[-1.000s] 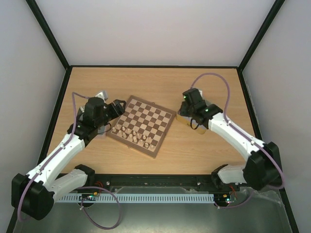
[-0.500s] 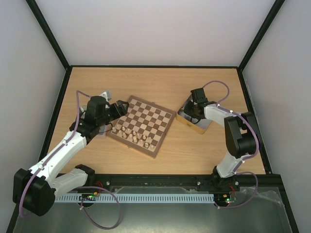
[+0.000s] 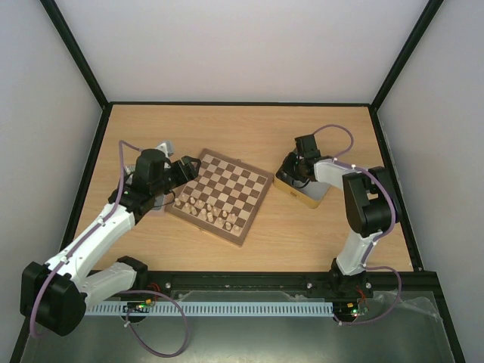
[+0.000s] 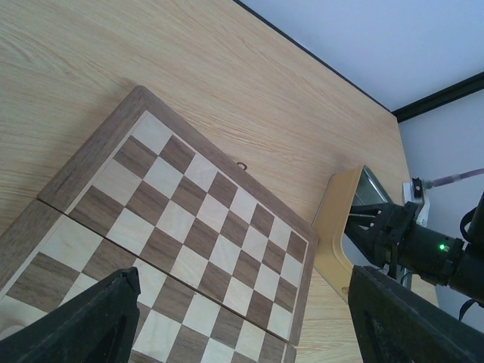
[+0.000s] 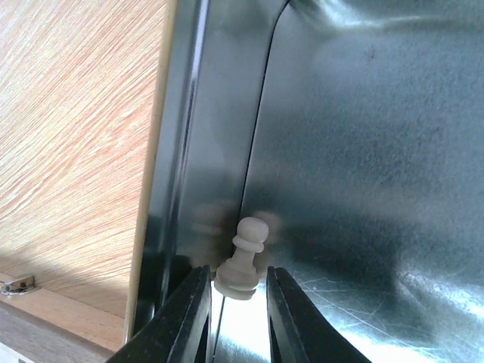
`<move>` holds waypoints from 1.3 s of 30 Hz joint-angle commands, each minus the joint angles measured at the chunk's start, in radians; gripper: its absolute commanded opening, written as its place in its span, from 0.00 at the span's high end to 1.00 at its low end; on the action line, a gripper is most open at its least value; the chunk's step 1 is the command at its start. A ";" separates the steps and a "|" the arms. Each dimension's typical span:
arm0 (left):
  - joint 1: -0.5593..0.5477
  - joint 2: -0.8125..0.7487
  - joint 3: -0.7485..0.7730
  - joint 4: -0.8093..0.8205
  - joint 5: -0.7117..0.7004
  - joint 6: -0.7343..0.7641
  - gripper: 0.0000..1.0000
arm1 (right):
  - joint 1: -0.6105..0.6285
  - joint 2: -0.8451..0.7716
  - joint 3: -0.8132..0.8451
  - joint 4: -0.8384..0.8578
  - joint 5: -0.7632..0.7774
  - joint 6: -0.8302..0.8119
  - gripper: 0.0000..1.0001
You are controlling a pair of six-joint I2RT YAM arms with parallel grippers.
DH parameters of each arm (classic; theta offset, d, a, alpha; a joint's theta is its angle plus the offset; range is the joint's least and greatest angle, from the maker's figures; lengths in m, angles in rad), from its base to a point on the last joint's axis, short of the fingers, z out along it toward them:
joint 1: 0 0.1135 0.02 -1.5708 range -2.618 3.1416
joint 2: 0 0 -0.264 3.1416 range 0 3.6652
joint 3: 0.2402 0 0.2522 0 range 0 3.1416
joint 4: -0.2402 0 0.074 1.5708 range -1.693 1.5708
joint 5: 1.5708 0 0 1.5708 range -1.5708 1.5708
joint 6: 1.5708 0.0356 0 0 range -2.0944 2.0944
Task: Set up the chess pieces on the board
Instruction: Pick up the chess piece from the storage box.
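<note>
Right wrist view: a single pale pawn (image 5: 242, 257) sits between the fingertips of the right claw (image 5: 233, 306), inside the silver-lined tin (image 5: 355, 113)
Grip state: the right claw's jaws are drawn in narrow on either side of the pawn's base; whether they actually pinch it I cannot tell
Pawn's place: just ahead of the claw's tips, close against the tin's side wall on the claw's left, with bare tabletop (image 5: 68, 113) beyond that wall
Pawn's handling: judged very light, hard turned wood, smooth and rounded, so likely to skid on the metal floor or squirt out of a crooked pinch; not fragile
Where to hold: across the narrow stem above the flared base, jaws square to it, so collar and base stop it slipping
Wall risk: little room for the finger on the wall side
Other arm: the left claw (image 4: 242, 333) has its jaws spread wide with nothing between them
Chessboard: the board (image 4: 204, 219) lies below and ahead of the left claw, the tin beyond its far edge
Placed men: pale chessmen (image 3: 203, 207) stand on the board's rows nearest the left claw
</note>
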 commanded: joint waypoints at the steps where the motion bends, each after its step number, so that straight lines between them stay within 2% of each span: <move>1: 0.004 0.016 0.038 -0.011 0.016 0.006 0.22 | -0.005 0.033 0.032 0.021 0.018 0.005 0.79; 11: 0.005 0.022 0.036 -0.006 0.022 0.003 0.22 | -0.004 0.059 0.063 -0.110 0.149 -0.093 0.79; 18: 0.005 0.029 0.033 0.004 0.032 -0.002 0.22 | -0.004 0.065 0.076 -0.165 0.248 -0.140 0.82; 24: 0.005 0.023 0.029 0.003 0.032 -0.002 0.22 | -0.004 0.098 0.095 -0.191 0.304 -0.203 0.80; 27: 0.005 0.026 0.029 0.004 0.034 -0.002 0.22 | -0.005 0.112 0.101 -0.195 0.319 -0.210 0.84; 30: 0.005 0.023 0.030 0.005 0.036 -0.003 0.22 | -0.005 0.112 0.099 -0.195 0.333 -0.211 0.92; 35: 0.005 0.023 0.029 0.009 0.056 0.001 0.22 | 0.000 0.039 0.080 -0.186 0.345 -0.223 0.95; 39: 0.000 0.048 0.041 0.060 0.189 0.049 0.22 | 0.008 -0.109 0.020 -0.131 0.299 -0.236 0.92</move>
